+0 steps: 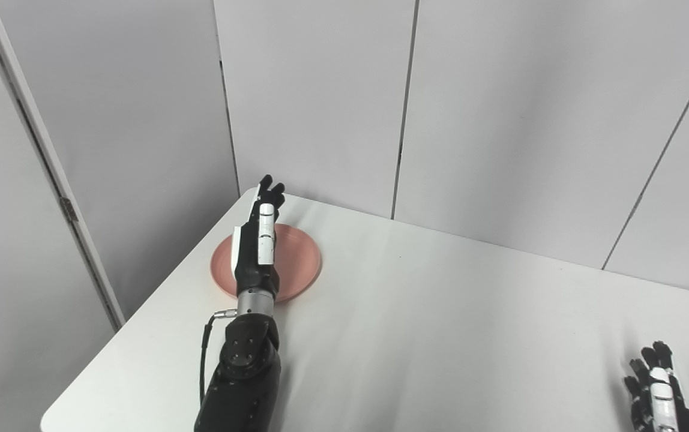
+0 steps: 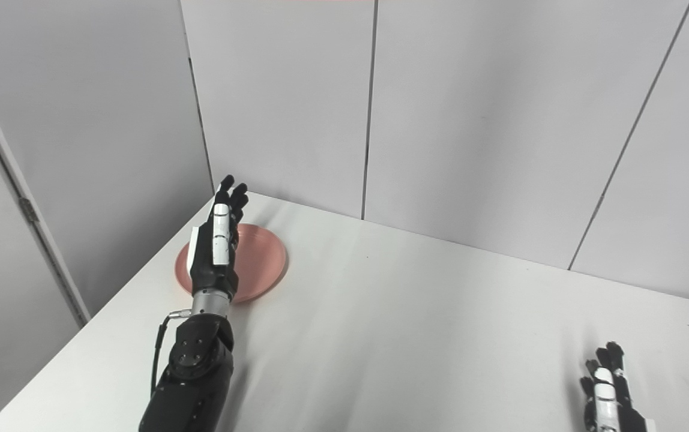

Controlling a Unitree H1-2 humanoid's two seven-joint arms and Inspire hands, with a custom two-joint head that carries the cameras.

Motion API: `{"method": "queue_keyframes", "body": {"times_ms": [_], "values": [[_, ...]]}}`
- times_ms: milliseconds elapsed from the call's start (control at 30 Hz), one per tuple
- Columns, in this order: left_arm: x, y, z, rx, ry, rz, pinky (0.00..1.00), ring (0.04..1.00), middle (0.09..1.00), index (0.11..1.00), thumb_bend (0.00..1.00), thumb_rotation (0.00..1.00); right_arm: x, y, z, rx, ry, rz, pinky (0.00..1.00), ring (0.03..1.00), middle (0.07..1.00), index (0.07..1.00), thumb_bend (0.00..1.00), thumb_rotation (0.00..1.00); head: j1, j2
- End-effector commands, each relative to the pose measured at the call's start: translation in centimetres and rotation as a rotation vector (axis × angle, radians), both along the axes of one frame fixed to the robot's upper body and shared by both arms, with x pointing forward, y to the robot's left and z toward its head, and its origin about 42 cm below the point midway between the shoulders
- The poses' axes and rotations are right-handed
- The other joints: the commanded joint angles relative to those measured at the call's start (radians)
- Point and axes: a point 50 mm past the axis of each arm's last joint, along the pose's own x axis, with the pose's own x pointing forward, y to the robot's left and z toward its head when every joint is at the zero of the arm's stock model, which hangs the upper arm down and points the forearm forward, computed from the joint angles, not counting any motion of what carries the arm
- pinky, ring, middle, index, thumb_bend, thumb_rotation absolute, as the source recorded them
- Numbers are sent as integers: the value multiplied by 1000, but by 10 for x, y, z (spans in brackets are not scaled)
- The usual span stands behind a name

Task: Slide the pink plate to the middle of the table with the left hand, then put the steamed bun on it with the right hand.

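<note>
A pink plate (image 1: 299, 261) lies near the far left corner of the white table (image 1: 440, 324). My left hand (image 1: 258, 237) hovers over the plate's left part, held edge-on with fingers stretched straight toward the back wall, open and holding nothing. Its fingertips reach past the plate's far rim. My right hand (image 1: 656, 390) rests at the bottom right, fingers apart and empty, partly cut off by the picture edge. No steamed bun shows in either view.
Grey partition panels (image 1: 500, 120) stand right behind the table's far edge. The table's left edge runs close beside the plate, with a drop to the floor. A wide bare stretch of tabletop lies between the two hands.
</note>
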Motion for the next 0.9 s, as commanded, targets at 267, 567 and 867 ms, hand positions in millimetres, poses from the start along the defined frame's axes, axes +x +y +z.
{"method": "queue_keyframes", "body": {"times_ms": [267, 567, 867], "values": [[11, 24, 30, 6, -97, 54, 1000, 926, 895, 898, 737, 1000, 0, -1, 0, -4, -36, 1, 1000, 1000, 1000, 1000, 381, 858, 0, 3], [14, 45, 29, 8, -88, 127, 1000, 899, 869, 877, 704, 1000, 0, -1, 0, 16, -49, 5, 1000, 1000, 1000, 1000, 379, 843, 2, 4], [14, 71, 24, 9, -91, 201, 970, 876, 868, 871, 725, 1000, 0, -1, 1, 20, -40, 7, 1000, 1000, 1000, 1000, 367, 829, 3, 6]]}}
